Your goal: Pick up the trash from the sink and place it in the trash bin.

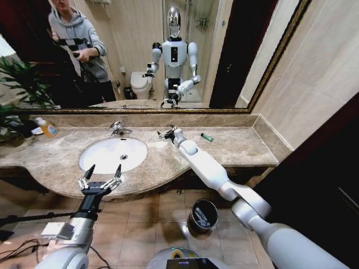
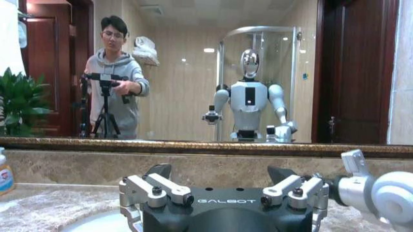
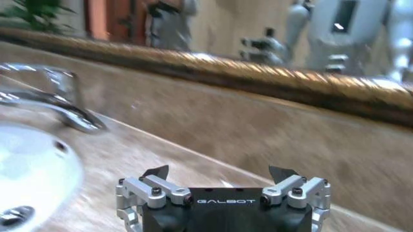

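The white oval sink (image 1: 106,152) is set in the marble counter, with its drain (image 1: 124,157) and chrome faucet (image 1: 118,129). A green tube (image 1: 207,137) of trash lies on the counter to the sink's right. My right gripper (image 1: 166,133) hovers low over the counter just right of the faucet (image 3: 71,113), open with nothing between its fingers (image 3: 158,172). My left gripper (image 1: 104,170) is open over the sink's front rim and holds nothing. The black trash bin (image 1: 203,216) stands on the floor below the counter with pale bits inside.
An orange-yellow bottle (image 1: 47,129) and a plant (image 1: 17,89) stand at the counter's far left. A framed mirror (image 1: 168,109) runs along the back wall. The counter ends at a wall on the right. In the left wrist view my right gripper (image 2: 353,162) shows beside the left one.
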